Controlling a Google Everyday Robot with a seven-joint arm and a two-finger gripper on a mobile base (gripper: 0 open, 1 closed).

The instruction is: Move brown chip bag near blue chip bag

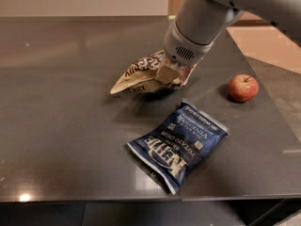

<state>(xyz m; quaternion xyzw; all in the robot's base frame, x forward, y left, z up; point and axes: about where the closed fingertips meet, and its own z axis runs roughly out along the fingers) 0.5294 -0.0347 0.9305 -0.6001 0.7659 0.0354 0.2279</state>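
The brown chip bag (141, 74) is crinkled, brown and tan with dark lettering, and hangs tilted just above the dark table, its tan end pointing left. My gripper (165, 74) is opening at the bag's right part, coming down from the grey arm at the upper right. The blue chip bag (178, 144) lies flat on the table near the front edge, just below and to the right of the brown bag. A small gap separates the two bags.
A red apple (243, 87) sits on the table to the right of both bags. The dark table (61, 107) has its front edge along the bottom and its right edge running past the apple.
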